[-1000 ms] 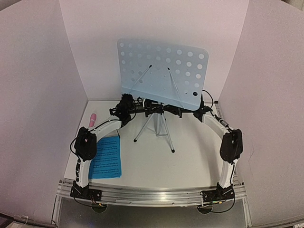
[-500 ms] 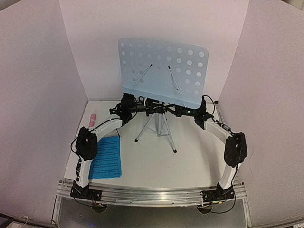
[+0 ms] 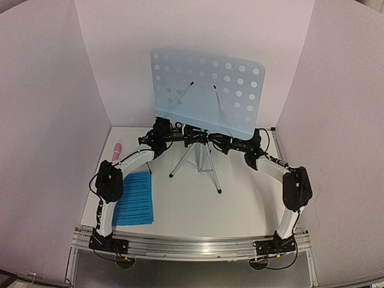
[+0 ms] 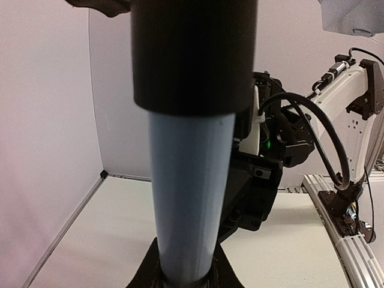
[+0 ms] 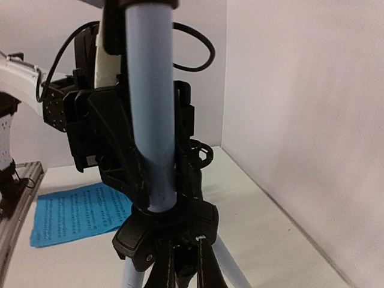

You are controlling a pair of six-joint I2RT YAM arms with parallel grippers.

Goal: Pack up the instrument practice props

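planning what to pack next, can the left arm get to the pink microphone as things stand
Probably not yet: the left gripper looks clamped on the music stand pole, so it must let go first. The pink microphone itself lies uncovered just beside that arm.

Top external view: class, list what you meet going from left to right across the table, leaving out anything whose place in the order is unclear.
Blue sheet-music pages → silver tripod legs of the pale perforated music stand → black elbow joint of the right arm.
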